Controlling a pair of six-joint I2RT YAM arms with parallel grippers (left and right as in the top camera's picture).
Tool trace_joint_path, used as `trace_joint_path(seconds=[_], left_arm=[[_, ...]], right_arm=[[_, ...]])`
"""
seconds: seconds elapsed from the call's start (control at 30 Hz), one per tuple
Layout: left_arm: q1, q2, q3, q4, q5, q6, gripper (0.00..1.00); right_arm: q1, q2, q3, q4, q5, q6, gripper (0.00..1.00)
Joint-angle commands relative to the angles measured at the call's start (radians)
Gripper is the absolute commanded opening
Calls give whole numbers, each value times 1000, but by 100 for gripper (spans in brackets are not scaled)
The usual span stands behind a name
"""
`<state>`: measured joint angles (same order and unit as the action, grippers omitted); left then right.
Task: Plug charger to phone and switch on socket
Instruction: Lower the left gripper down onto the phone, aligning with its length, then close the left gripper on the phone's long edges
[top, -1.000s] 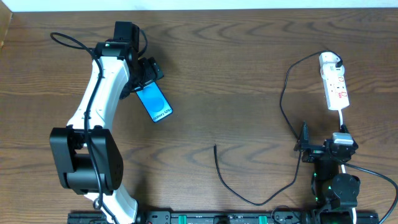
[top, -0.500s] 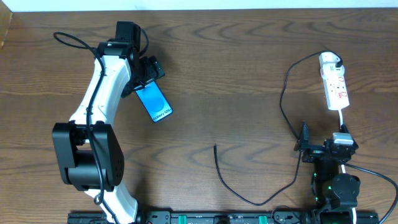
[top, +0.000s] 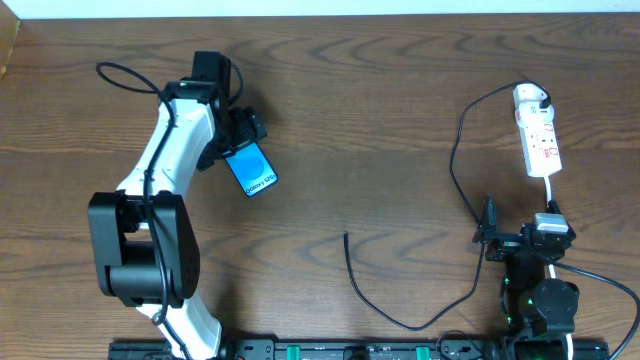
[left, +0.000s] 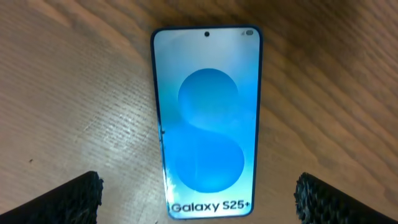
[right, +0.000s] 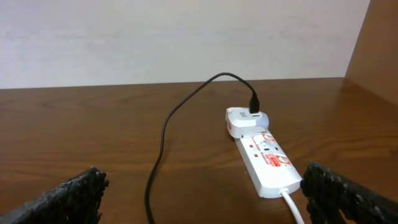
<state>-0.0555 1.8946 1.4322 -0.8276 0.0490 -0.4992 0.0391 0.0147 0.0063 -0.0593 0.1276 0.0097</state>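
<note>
The phone (top: 254, 169) lies flat on the table at the left, screen up, blue with "Galaxy S25+" text. It lies in the middle of the left wrist view (left: 206, 121). My left gripper (top: 236, 142) is open just above its far-left end, fingers (left: 199, 199) wide apart on either side and not touching it. The white socket (top: 541, 143) lies at the far right, with the charger's white adapter (top: 529, 97) plugged into its far end. The charger cable (top: 455, 160) loops down to its loose plug tip (top: 346, 236) mid-table. My right gripper (top: 523, 235) is open and empty, near the socket (right: 264, 158) and cable (right: 163, 137).
The socket's white cord (top: 552, 192) runs toward the right arm base (top: 540, 300). A black rail (top: 330, 350) lines the front table edge. A white wall (right: 174, 37) stands behind the table.
My left arm has lowered slightly, closer over the phone. The phone, cable and right arm have not moved.
</note>
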Motion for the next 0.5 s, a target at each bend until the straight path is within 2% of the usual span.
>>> trace_joint_path(seconds=[0.0, 0.47], left_arm=[[-3, 12, -23, 7, -16, -43, 99], [-3, 73, -24, 31, -5, -26, 99]], right_arm=[[10, -9, -1, -4, 1, -15, 99], [10, -9, -1, -4, 1, -15, 99]])
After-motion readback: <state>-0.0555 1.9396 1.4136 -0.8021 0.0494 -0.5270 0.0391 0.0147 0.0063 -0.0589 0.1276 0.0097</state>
